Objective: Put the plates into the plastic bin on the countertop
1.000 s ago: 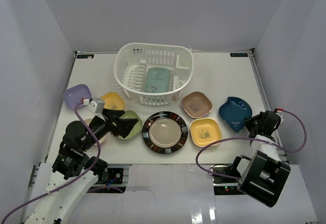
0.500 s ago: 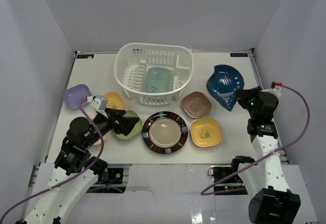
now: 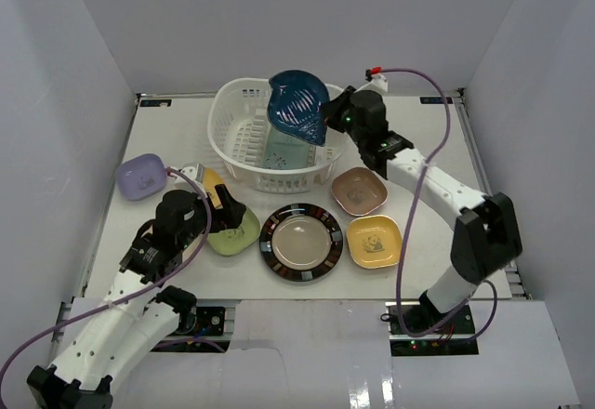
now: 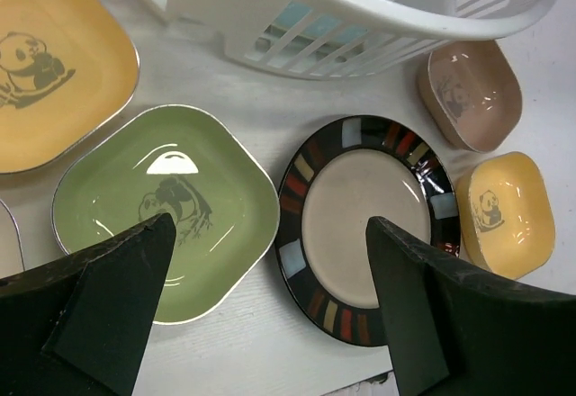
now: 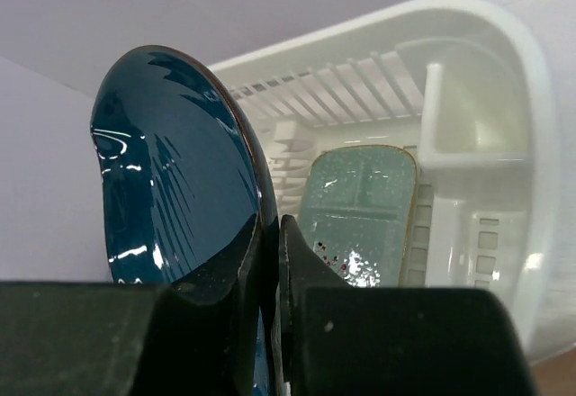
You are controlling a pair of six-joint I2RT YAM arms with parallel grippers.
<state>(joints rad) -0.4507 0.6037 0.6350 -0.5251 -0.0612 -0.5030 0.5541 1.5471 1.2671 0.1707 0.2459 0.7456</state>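
Over the plastic bin (image 3: 279,182), your right gripper (image 3: 331,117) pinches the dark blue dish (image 3: 297,104) by its rim, fingers pressed tight on either side of the edge. The dish hangs clear above the bin's floor, where the mint dish (image 3: 279,153) already lies. It stands nearly on edge, broad face turned towards the near side of the table. Its long axis runs steeply downwards, with the narrower end lowest.

Lower it slowly so that low end goes in beside the mint dish, not on top of it. Watch the near wall and the small inner compartment. Let go only once the dish rests on something.

Your left gripper (image 4: 270,225) hovers with fingers spread wide above the green dish (image 4: 166,211), touching nothing.
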